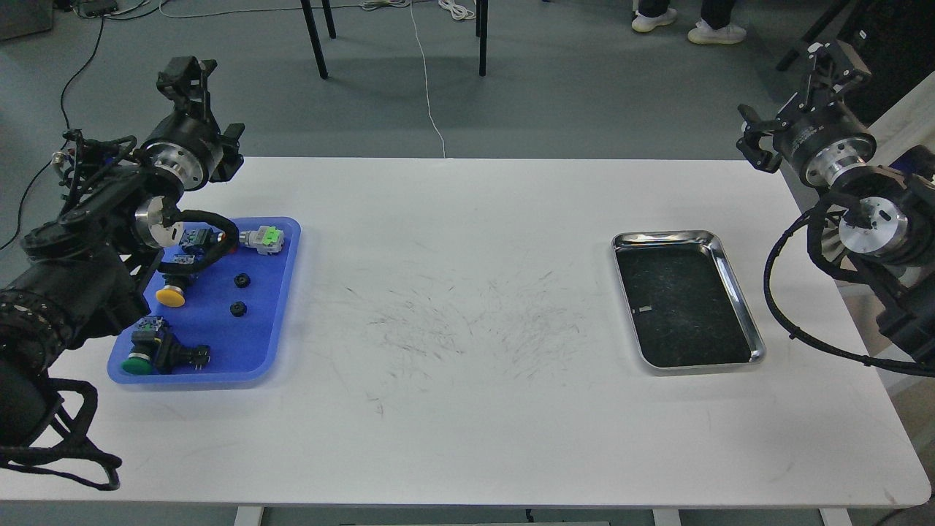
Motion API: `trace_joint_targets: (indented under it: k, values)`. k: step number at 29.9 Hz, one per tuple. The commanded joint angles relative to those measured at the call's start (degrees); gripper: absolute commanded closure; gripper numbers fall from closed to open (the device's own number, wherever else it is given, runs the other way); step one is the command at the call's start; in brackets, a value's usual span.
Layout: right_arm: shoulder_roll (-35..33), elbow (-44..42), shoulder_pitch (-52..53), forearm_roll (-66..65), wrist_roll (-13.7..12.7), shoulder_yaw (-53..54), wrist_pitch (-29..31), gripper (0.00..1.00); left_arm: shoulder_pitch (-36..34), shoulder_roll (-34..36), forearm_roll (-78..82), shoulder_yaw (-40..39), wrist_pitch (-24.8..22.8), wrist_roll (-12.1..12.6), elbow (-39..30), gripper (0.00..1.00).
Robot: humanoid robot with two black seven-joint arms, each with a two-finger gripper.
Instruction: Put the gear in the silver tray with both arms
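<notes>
Table (467, 409): you have a white top, scuffed with dark marks around the middle.
Silver tray (739, 294): it lies flat on the right side of the table, long side running away from you, with a dark scratched bottom and nothing in it but a small pale fleck.
Blue tray (274, 332): you see it on the left side, well apart from the silver tray.
Gears (242, 280): two small black toothed pieces lie in the blue tray near its right wall, one just behind the other (237, 309), apart and untouched.
Other parts: in the blue tray you also have a yellow button (173, 296), a green button (136, 363) at the near end, and a green connector (267, 238) at the far right corner.
Left gripper (186, 71): it is raised past the table's far left corner, pointing level and away from you; it carries nothing, but it is dark and seen edge-on, so you cannot tell how the jaws stand.
Left arm (66, 292): it crosses the left edge of the blue tray and hides part of it.
Right gripper (833, 62): it is raised off the table's far right corner, pointing level and away, with nothing between the fingers; the jaws are wide open.
</notes>
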Motion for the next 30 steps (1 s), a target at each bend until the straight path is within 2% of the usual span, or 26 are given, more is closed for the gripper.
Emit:
trace_joint_targets:
  k: [1,7,9,14,18,23,26,30]
  values:
    - [-0.37,0.40,0.00,-0.01,0.00,0.00,-0.07,0.01,-0.07,0.11,0.02,0.12,-0.26,-0.01,-0.06,0.01]
    - [-0.54,0.31,-0.09,-0.01,0.00,-0.09,-0.07,0.01,0.37,1.68,0.19,0.38,-1.57,0.34,-1.38,0.01]
    - [-0.54,0.31,-0.35,-0.01,0.00,-0.09,-0.16,0.01,0.81,3.09,0.19,0.38,-2.71,0.35,-3.83,0.01]
    - [-0.72,0.58,-0.97,-0.01,0.00,-0.09,-0.34,0.01,0.98,4.59,0.11,-0.41,-1.93,0.43,-7.36,0.02]
    - [-0.90,0.67,-1.06,-0.01,0.00,-0.09,-0.34,0.01,0.98,5.64,0.10,0.29,5.70,1.22,-9.72,0.02]
    - [-1.07,0.93,-1.06,-0.01,0.00,-0.17,-0.34,0.01,3.88,12.49,0.19,-0.76,16.51,4.82,-26.22,0.03]
    - [-1.07,1.28,-1.23,-0.01,0.00,-0.35,-0.34,0.01,4.50,12.85,1.33,0.03,23.19,6.41,-30.73,0.04]
    - [-1.68,1.54,-1.41,-0.01,0.00,-0.35,-0.25,0.01,5.02,15.48,2.48,-0.76,24.44,8.78,-36.18,0.04]
